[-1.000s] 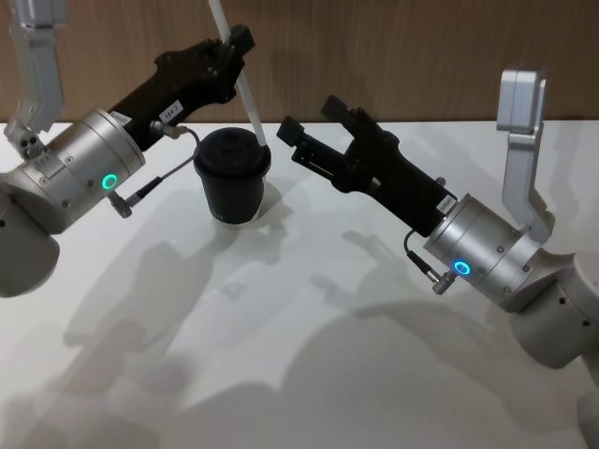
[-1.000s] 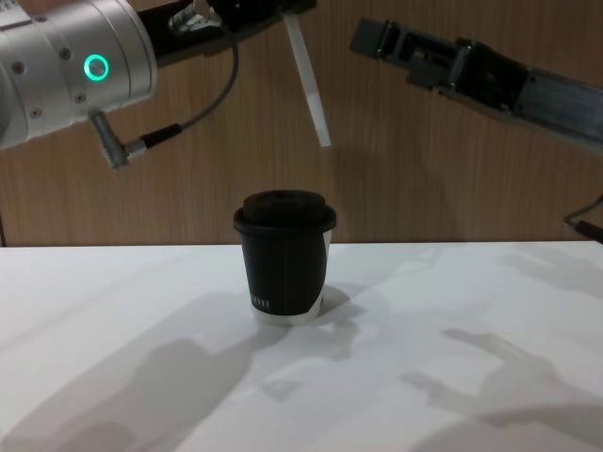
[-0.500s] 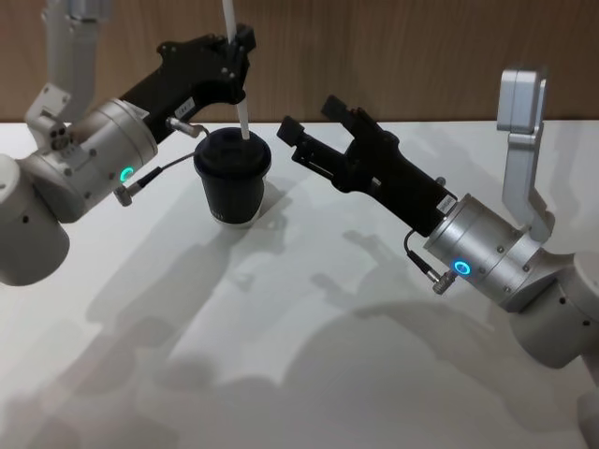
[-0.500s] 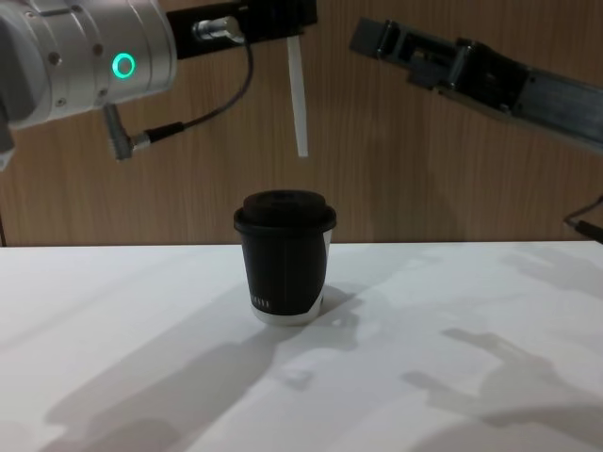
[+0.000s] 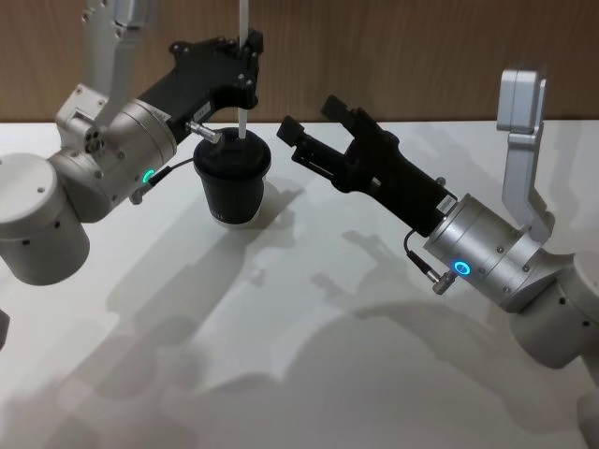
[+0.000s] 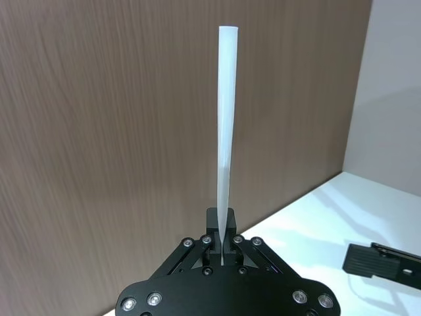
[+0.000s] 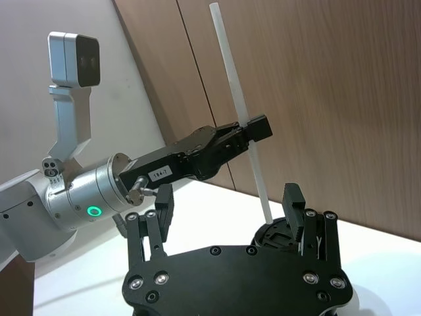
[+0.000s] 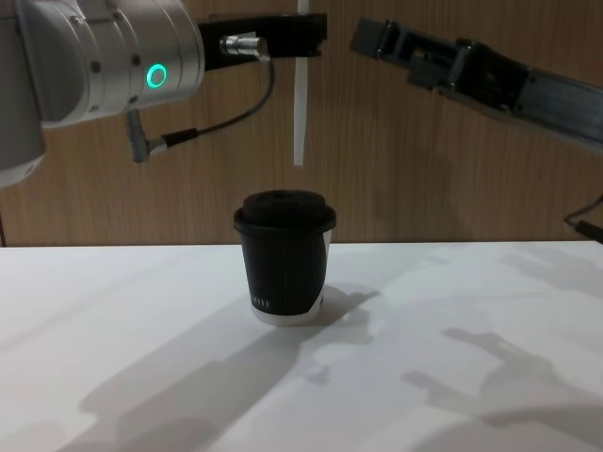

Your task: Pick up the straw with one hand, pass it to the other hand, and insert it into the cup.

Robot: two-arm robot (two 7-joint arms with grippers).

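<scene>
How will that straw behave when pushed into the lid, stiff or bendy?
Probably stiff: the straw hangs straight below the left pincer, no sag. Thin and smooth-looking, it may slip in the grip if the lid resists. The cup stands unheld, right pincer open nearby, so an off-centre push might tip it.

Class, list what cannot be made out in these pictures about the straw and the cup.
- Top end of the straw: head and chest views, cut off by the top edge.
- Hole in the lid of the cup: head view, too dark to find.
- Cup's lettering: chest view, too small to read.
</scene>
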